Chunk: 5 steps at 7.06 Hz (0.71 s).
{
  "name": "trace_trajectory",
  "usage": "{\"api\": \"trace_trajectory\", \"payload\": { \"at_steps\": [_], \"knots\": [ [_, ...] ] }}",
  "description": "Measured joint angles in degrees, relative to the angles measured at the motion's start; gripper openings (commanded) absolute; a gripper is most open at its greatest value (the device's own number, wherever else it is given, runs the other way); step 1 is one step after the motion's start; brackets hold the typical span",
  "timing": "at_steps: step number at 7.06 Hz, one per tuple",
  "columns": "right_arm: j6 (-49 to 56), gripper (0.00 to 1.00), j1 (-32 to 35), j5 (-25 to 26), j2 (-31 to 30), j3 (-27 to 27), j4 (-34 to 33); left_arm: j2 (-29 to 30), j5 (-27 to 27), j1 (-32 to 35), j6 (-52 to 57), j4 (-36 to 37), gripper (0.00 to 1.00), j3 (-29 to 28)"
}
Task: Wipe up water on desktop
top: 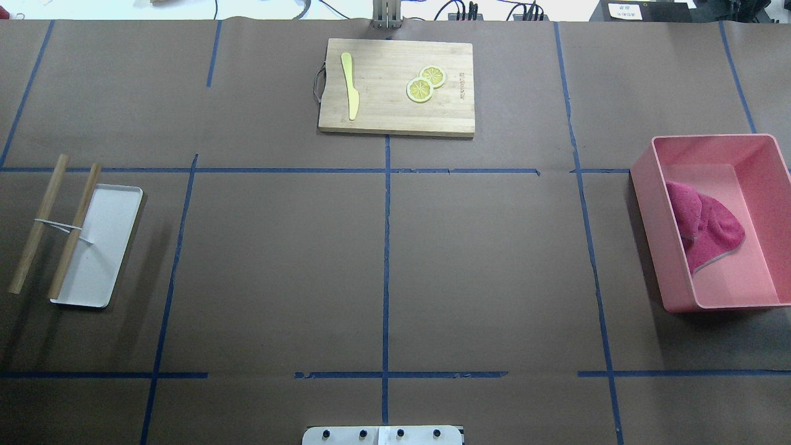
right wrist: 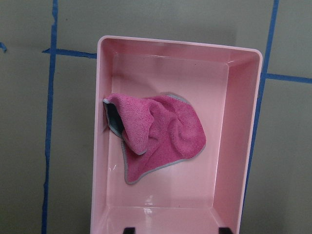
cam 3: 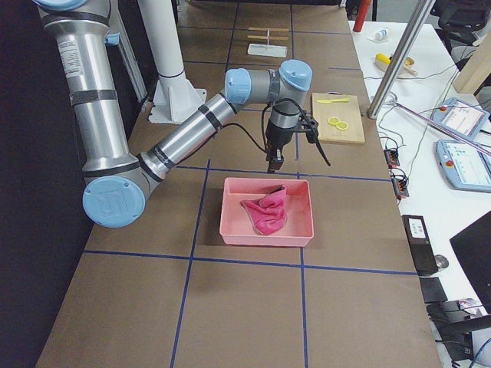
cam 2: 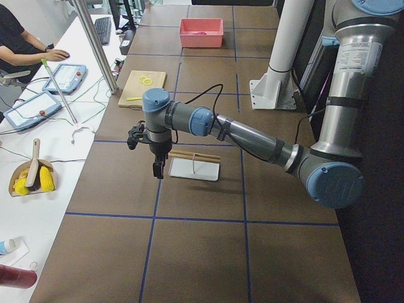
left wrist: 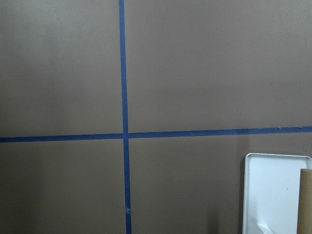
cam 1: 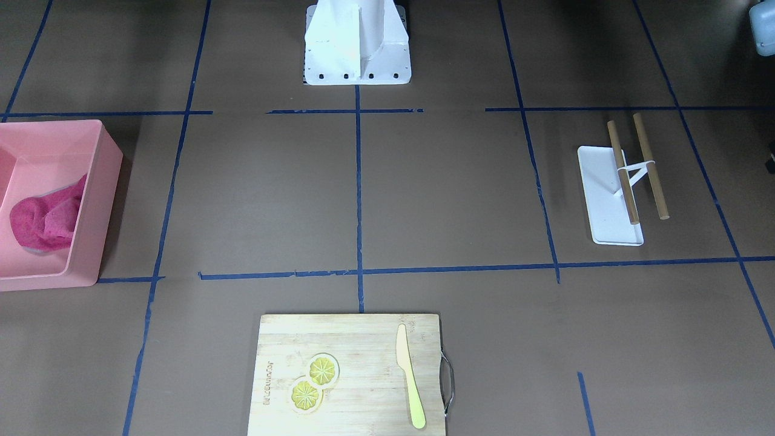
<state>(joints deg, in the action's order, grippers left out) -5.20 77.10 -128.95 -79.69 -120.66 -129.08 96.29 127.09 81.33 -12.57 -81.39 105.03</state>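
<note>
The desktop (top: 278, 272) is a matte brown surface with dark-blue tape lines; I see no water on it. A magenta cloth (top: 704, 225) lies crumpled in a pink bin (top: 646, 185) at the robot's right. It also shows in the right wrist view (right wrist: 156, 136). My right gripper (right wrist: 176, 230) hovers above the bin, open and empty, with only its two fingertips showing. My left gripper (cam 2: 158, 169) hangs above the desktop beside the white tray; it shows only in the exterior left view, so I cannot tell whether it is open or shut.
A bamboo cutting board (top: 395, 117) with a yellow knife (top: 350, 83) and two lemon slices (top: 420, 89) lies at the far edge. A white tray (top: 102, 247) with two wooden rods (top: 37, 222) lies at the robot's left. The robot base (cam 1: 357, 42) stands at the near edge.
</note>
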Motion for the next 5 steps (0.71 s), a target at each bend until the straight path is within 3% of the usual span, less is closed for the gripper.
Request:
{"api": "trace_trajectory", "payload": {
  "at_steps": [2,3,5],
  "knots": [
    [0.83,1.00,0.34,-1.28,-1.29,1.78,3.03,0.03,0.26,1.12,1.65,0.21,1.00,-0.71],
    [2.17,1.00,1.35,-2.49,-3.52,3.89,8.72,0.18,1.36,2.70,4.79,0.23,1.00,-2.59],
    [4.38,1.00,4.94,-4.14,-10.99,10.70,27.29,0.63,3.82,6.64,12.79,0.03,1.00,-7.50]
  ]
}}
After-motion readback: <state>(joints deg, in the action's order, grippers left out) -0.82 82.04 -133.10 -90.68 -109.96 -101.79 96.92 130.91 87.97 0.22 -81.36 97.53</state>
